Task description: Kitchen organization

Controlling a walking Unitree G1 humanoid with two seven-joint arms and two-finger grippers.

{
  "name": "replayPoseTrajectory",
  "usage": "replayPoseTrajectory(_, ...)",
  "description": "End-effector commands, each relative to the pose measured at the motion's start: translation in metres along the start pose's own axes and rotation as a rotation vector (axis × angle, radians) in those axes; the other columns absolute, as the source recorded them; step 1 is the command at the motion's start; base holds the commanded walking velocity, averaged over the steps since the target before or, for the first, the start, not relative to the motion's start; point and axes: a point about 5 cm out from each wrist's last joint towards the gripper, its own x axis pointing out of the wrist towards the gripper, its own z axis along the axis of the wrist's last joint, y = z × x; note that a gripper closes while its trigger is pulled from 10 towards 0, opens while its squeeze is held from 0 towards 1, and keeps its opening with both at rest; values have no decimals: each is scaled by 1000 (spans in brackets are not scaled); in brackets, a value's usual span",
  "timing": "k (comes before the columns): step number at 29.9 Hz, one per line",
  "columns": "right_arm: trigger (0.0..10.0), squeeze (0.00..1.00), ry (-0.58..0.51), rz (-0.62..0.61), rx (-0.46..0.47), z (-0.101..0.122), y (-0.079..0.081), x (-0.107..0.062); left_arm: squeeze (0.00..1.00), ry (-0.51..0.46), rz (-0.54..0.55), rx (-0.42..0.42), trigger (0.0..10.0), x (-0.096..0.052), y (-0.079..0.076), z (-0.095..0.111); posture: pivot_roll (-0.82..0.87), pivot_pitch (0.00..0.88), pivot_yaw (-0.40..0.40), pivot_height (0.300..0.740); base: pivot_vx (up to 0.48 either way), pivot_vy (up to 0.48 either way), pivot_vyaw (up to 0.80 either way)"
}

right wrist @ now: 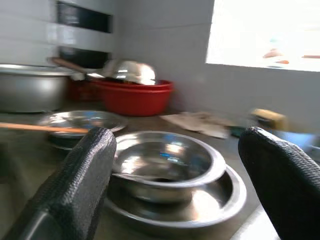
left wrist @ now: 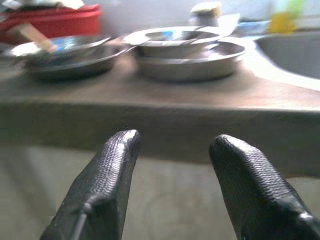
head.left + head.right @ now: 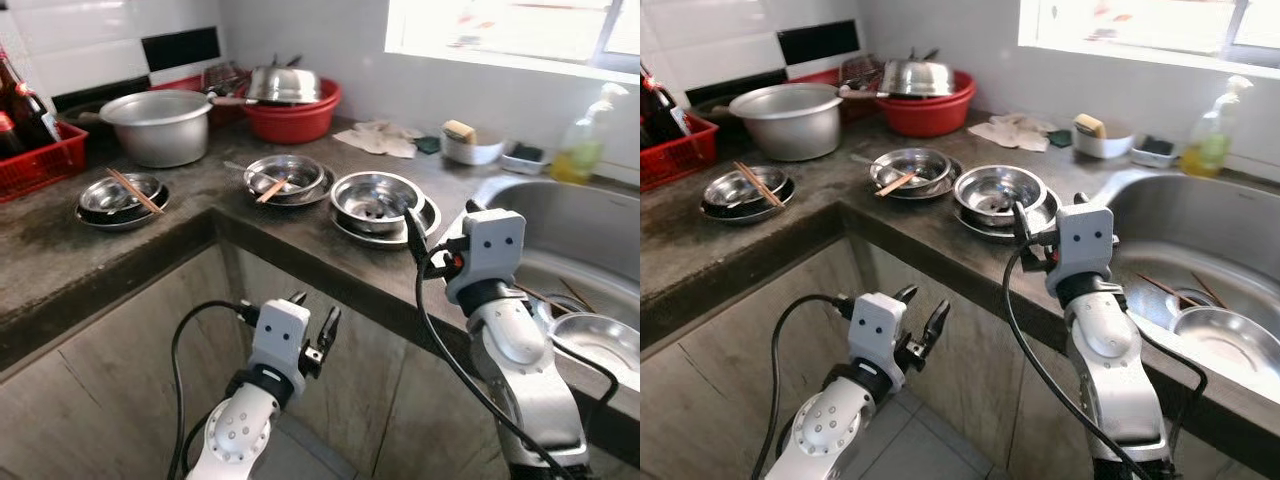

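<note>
Three stacks of steel bowls sit on the dark counter (image 3: 60,260): a left one with chopsticks (image 3: 122,198), a middle one with a chopstick (image 3: 285,178), and a right one (image 3: 378,203) near the sink. My right gripper (image 3: 440,220) hovers just in front of the right stack, open, with the bowl (image 1: 165,160) framed between its fingers and nothing held. My left gripper (image 3: 313,310) is open and empty below the counter edge, in front of the cabinet; its fingers (image 2: 112,165) point at the counter front.
A steel sink (image 3: 590,215) at the right holds another bowl (image 3: 600,345) and chopsticks. Behind stand a large pot (image 3: 158,125), a red basin (image 3: 295,118) with a pan, a red basket (image 3: 40,160) of bottles, cloths, a soap dish and a detergent bottle (image 3: 585,140).
</note>
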Motion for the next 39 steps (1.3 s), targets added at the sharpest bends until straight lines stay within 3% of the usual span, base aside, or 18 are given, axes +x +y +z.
replayPoseTrajectory(1,10000,0,-10,0,-5,3,-6,3,0,0,-6,-2,10000,0,-2,1,12,4,-24,740,0,0,0)
replayPoseTrajectory(11,10000,0,24,115,-64,-4,-12,25,0,7,-20,-12,10000,-4,-7,0,16,22,-28,740,0,0,0)
replayPoseTrajectory(13,10000,0,27,158,-102,-5,-14,39,0,10,-24,-16,10000,-7,-8,1,22,33,-34,740,0,0,0)
replayPoseTrajectory(18,10000,0,47,195,-164,-7,-18,57,0,8,-28,-28,10000,-11,-12,3,27,56,-46,740,0,0,0)
replayPoseTrajectory(24,10000,0,70,251,-163,-14,-17,71,0,15,-30,-37,10000,-15,-15,4,30,87,-57,740,0,0,0)
replayPoseTrajectory(39,10000,0,154,277,-194,-37,-21,77,0,24,-28,-54,10000,-19,-18,8,31,122,-66,740,0,0,0)
